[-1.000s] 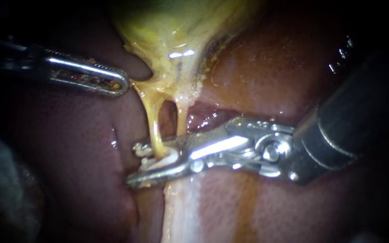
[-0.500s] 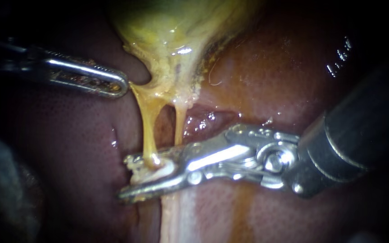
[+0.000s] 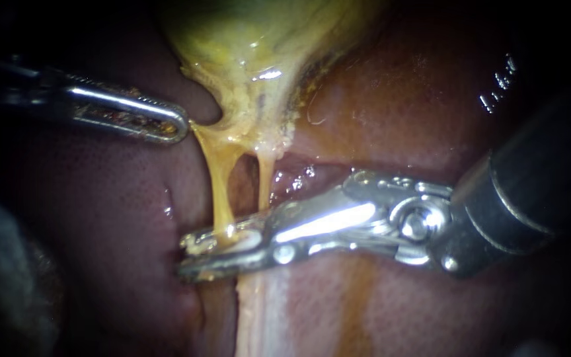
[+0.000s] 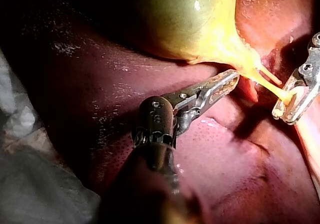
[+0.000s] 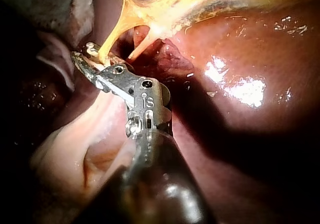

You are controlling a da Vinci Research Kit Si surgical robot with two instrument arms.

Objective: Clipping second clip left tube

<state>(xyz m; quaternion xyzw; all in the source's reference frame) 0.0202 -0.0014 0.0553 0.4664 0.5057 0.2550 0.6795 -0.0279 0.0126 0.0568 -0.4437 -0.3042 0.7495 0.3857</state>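
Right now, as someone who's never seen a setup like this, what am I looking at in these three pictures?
This is a surgical robot working on a pig's liver and gallbladder on a bench. The wide picture comes from the endoscope, close to the tissue. The other two come from cameras on each arm. The left instrument is a thin metal-tipped shaft, and its tip rests against the gallbladder's lower edge. Two thin yellow tubes hang down from there. The right instrument is clamped across the left tube. The right tube runs beside it.
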